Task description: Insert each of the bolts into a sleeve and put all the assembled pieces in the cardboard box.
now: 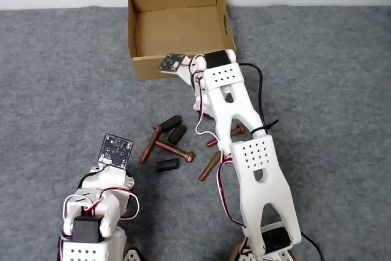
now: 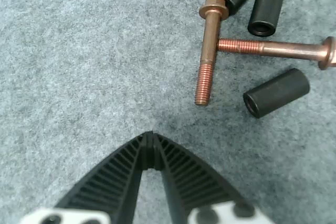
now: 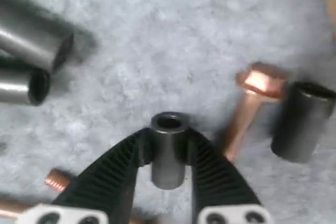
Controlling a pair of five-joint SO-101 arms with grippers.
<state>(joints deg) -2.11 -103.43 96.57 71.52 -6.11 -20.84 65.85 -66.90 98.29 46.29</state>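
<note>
The right hand (image 3: 168, 136) is holding a black sleeve (image 3: 168, 156), the jaws narrow around its middle, and the open bore is pointing away from the wrist. This hand is hanging low over the grey counter (image 1: 324, 90), near the front wall of the cardboard box (image 1: 153, 66). Just beside the held sleeve a copper bolt (image 3: 247, 114) is lying flat, its long axis almost parallel to the sleeve and its head on the same side as the bore. I am judging that its thread is facing the wrong way for a direct push in.

Farther from the box, the left hand (image 2: 152, 140) is resting shut and empty. In front of its tips a second bolt (image 2: 208, 51) is lying with the threaded end toward the hand and its long axis running nearly straight away. A third bolt (image 2: 273, 50) is touching its shank crosswise, and a loose sleeve (image 2: 276, 92) is lying close by. The left hand is the nearer and free one, so it is probably the one to fetch a bolt
</note>
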